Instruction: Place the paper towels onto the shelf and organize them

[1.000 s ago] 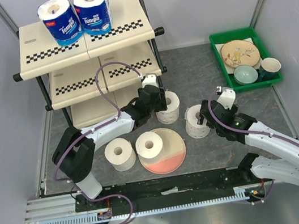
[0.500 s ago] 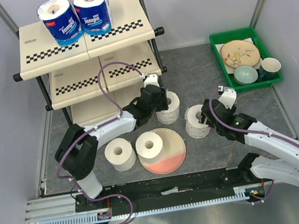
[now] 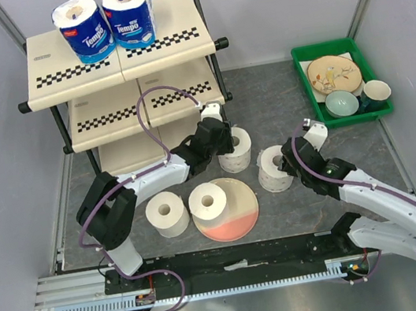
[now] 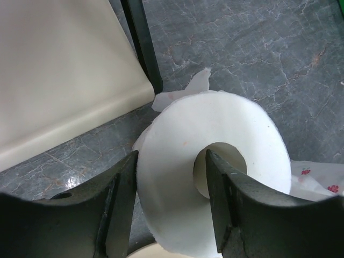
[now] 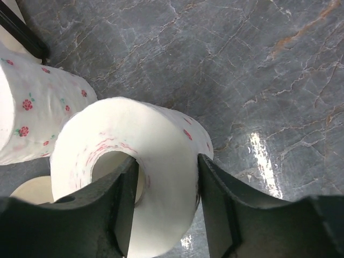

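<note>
At the far left corner of the desk: the shelf, with three cream levels. Up on its top level, at the back edge: the left wrapped roll and the right wrapped roll, both blue, standing up, touching side by side.

In the middle of the desk: four bare white rolls, all standing hole up. Left claw closing on the roll by the shelf leg, one finger down in the hole, the other outside, the paper wall between. Right claw closing the same way on the roll nearer the tray, just beside the first.

Closer to the near edge: the pink plate, flat on the desk, with the roll on the plate at its left side. Just beside the plate, off it: the roll at the left.

By the far right corner: the green tray. Inside it: a cream dish at the back, a green bowl and a cup in front.
</note>
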{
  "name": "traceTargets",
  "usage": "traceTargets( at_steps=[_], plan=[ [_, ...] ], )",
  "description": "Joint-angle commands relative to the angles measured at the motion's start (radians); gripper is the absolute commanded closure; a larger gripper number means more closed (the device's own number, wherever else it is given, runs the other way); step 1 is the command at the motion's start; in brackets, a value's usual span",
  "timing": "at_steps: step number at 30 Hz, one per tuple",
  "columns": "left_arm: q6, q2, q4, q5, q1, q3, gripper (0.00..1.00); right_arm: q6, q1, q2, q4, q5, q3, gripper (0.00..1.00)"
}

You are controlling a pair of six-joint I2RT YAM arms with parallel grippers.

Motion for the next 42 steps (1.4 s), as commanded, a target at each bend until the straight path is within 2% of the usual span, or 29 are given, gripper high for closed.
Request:
traceTargets(
  at_steps=[1, 3, 4, 7, 14, 18, 25, 36, 42],
  plan=[
    [-0.019, 0.006, 0.021, 0.043, 0.001, -0.026, 0.42, -0.007, -0.008, -0.016, -0.023, -0.007, -0.032, 0.53],
    [-0.019, 0.003, 0.03, 0.053, 0.0, -0.034, 0.43, -0.007, -0.01, -0.033, -0.021, -0.006, -0.033, 0.59],
    [-0.018, -0.003, 0.039, 0.065, 0.0, -0.037, 0.44, -0.009, -0.01, -0.039, -0.018, -0.007, -0.033, 0.66],
    [-0.009, -0.031, 0.079, 0.114, 0.0, -0.062, 0.44, -0.027, -0.01, -0.079, -0.029, 0.005, -0.024, 0.74],
    [0.0, -0.149, 0.131, 0.166, -0.002, -0.094, 0.45, -0.091, -0.01, -0.222, -0.123, 0.115, 0.07, 0.71],
    [0.005, -0.242, 0.12, 0.174, -0.002, -0.097, 0.45, -0.134, -0.01, -0.236, -0.185, 0.161, 0.157, 0.7],
    [0.034, -0.413, 0.091, 0.154, -0.003, -0.123, 0.46, -0.167, -0.01, -0.271, -0.21, 0.177, 0.2, 0.69],
    [0.066, -0.234, -0.025, 0.117, -0.006, -0.031, 0.33, -0.151, -0.01, -0.266, -0.218, 0.168, 0.185, 0.67],
    [0.069, -0.123, -0.071, 0.089, -0.013, 0.026, 0.32, -0.156, -0.01, -0.266, -0.216, 0.177, 0.171, 0.67]
  ],
)
